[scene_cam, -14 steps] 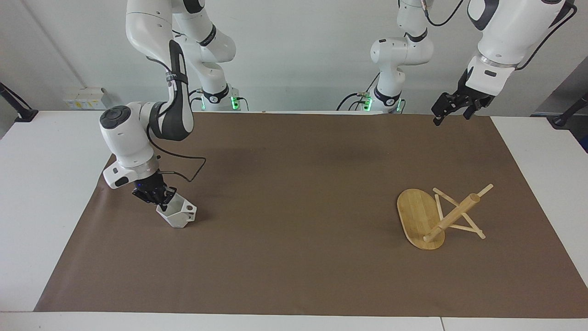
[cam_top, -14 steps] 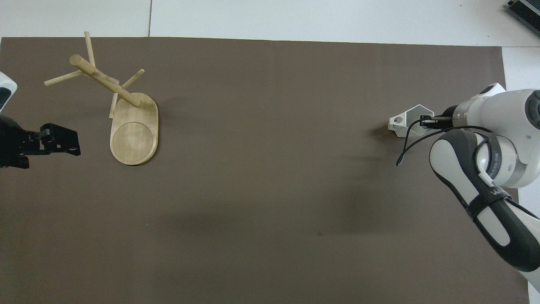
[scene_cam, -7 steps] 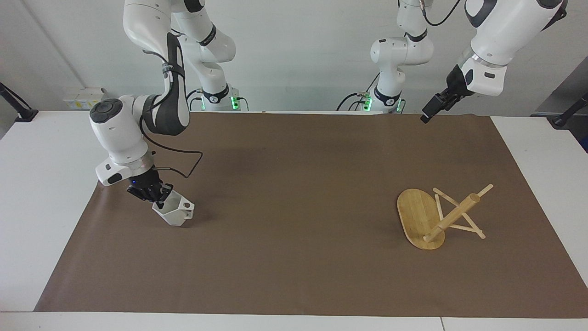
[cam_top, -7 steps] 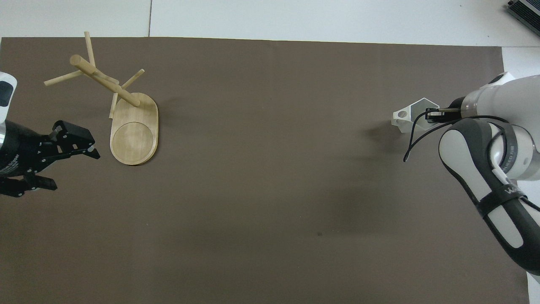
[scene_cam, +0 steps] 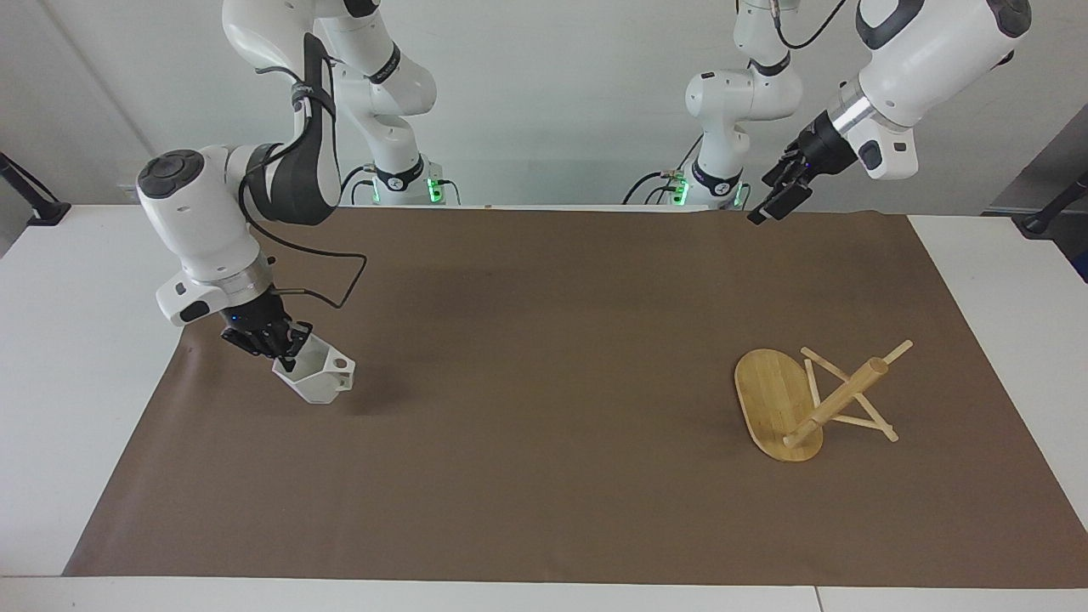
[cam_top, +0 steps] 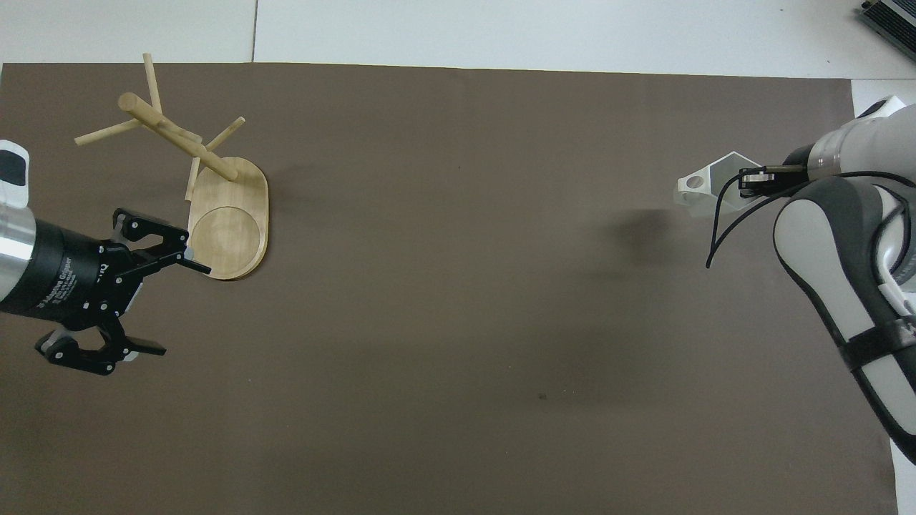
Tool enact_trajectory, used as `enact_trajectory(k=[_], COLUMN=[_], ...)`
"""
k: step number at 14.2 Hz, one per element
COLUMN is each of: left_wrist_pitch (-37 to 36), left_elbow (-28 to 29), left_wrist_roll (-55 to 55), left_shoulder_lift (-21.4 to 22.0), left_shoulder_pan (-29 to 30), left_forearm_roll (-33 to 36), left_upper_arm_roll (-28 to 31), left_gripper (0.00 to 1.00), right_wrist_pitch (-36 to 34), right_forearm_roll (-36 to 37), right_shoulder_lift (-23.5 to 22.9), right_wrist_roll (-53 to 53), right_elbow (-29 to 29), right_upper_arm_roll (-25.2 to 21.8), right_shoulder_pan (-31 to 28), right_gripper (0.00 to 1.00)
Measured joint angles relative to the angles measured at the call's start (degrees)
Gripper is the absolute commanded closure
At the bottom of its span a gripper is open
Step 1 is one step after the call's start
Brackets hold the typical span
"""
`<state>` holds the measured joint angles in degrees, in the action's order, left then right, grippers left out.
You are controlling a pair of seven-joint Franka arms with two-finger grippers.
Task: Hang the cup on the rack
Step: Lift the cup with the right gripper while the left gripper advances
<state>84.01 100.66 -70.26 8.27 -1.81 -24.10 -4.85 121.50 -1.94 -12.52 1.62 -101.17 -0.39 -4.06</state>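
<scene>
The right gripper (scene_cam: 285, 347) is clamped on the rim of the white cup (scene_cam: 316, 378), holding it tilted above the brown mat (scene_cam: 544, 357), well apart from the rack (scene_cam: 807, 399); the rack stands upright on the mat at the left arm's end; the left gripper (cam_top: 168, 306) hangs in the air near the rack with its fingers spread wide, holding nothing.

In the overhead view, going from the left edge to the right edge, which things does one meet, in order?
Left claw, open → bamboo mug rack, standing upright on the brown mat → white faceted cup, tilted → right claw, shut on the cup's rim.
</scene>
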Motion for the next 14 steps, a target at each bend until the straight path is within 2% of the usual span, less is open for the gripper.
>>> enact_trajectory(k=[7, 12, 14], left_wrist_pitch=[1.1, 4.5, 5.1], left_elbow=[3.3, 8.6, 9.2], left_wrist_roll=[-9.5, -11.5, -11.5], left_shoulder_lift=[1.5, 3.2, 3.3], left_shoulder_pan=[2.7, 3.2, 3.2], left_forearm_roll=[-14.2, -23.5, -24.8], left_upper_arm_roll=[0.7, 0.9, 0.7], left_gripper=[0.0, 0.0, 0.0], right_wrist_pitch=[-10.9, -17.9, -21.4], right_forearm_roll=[0.0, 0.0, 0.0], right_shoulder_lift=[1.0, 5.3, 6.3], right_wrist_roll=[0.0, 0.0, 0.0], right_elbow=[6.7, 7.7, 9.0], right_upper_arm_roll=[-0.1, 0.0, 0.0], right_shoulder_pan=[0.0, 0.0, 0.0], right_gripper=[1.0, 1.0, 1.0])
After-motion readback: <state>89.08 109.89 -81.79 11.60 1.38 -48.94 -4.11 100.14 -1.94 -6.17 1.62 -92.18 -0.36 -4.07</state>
